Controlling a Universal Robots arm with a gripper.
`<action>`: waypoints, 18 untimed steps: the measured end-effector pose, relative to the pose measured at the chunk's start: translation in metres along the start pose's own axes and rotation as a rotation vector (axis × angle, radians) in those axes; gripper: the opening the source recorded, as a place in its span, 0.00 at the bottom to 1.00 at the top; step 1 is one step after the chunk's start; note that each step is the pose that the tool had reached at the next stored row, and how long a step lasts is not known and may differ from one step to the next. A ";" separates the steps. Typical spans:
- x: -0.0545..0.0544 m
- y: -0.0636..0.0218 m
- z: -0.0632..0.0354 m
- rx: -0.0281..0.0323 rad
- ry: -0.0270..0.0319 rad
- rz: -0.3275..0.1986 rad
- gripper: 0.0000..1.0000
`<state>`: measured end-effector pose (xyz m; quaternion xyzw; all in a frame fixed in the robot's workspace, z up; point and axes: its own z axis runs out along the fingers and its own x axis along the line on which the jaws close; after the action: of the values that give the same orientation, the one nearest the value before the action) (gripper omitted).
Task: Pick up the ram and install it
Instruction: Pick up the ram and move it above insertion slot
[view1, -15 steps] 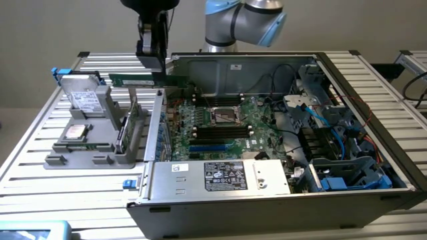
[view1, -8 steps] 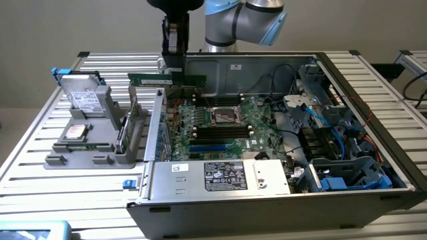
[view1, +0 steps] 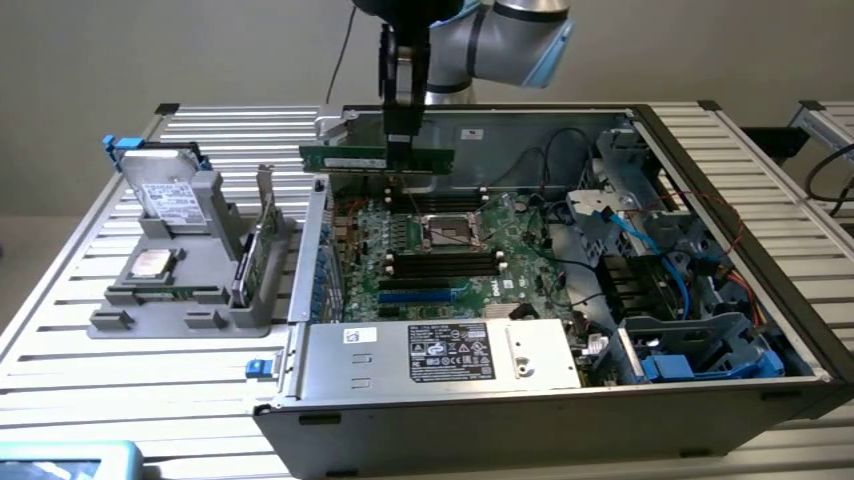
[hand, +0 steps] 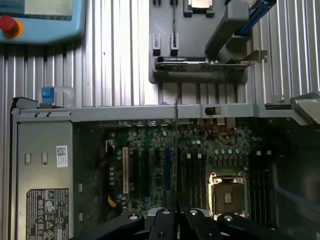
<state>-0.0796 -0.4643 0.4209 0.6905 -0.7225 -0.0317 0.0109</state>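
The ram (view1: 350, 158), a long thin green stick, hangs level above the back of the open computer case (view1: 747, 400). My gripper (view1: 402, 148) is shut on its right half, with the fingers pointing straight down. In the wrist view the ram (hand: 173, 150) shows edge-on as a thin line running out from between the black fingers of my gripper (hand: 173, 212). Below lies the green motherboard (view1: 514, 222) with its black memory slots (view1: 447, 262) beside the CPU socket (view1: 451, 232); the wrist view shows the slots (hand: 192, 175) next to the socket (hand: 227, 195).
A grey holder (view1: 187, 300) on the exterior view's left carries a drive, a CPU and an upright expansion card (view1: 260, 250). The power supply (view1: 441, 352) sits at the case front. Cables and a drive cage (view1: 694, 340) crowd the right. A teach pendant (hand: 40, 20) lies on the slatted table.
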 end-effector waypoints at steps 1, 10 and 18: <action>0.000 -0.0045 -0.0003 0.0000 0.0001 0.000 0.13; -0.003 -0.0453 -0.0018 -0.0003 0.0001 0.000 0.13; -0.017 -0.0648 0.0035 -0.0002 0.0008 0.000 0.13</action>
<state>-0.0145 -0.4506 0.4140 0.6905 -0.7226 -0.0314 0.0112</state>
